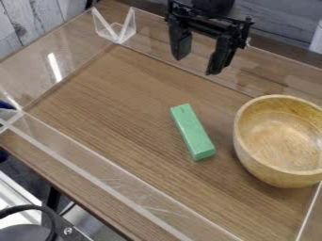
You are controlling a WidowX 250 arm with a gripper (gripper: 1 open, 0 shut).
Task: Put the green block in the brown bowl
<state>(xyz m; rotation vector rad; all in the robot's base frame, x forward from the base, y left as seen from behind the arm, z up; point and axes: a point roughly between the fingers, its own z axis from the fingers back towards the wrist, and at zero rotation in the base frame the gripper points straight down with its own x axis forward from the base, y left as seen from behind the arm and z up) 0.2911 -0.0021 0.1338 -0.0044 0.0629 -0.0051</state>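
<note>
The green block (193, 131) is seen as a small, flat, elongated bar of plain mid-green, with a small dark mark near its far end, lying flat on the wooden table (101, 104). It is placed just beside the brown bowl (280, 139), on the bowl's left, apart from its rim. The bowl is shown as round and deep, light tan with visible grain and a thick rim. Behind the bowl, the gripper (201, 52) is held above the table, its black fingers spread wide with nothing held between them.
</note>
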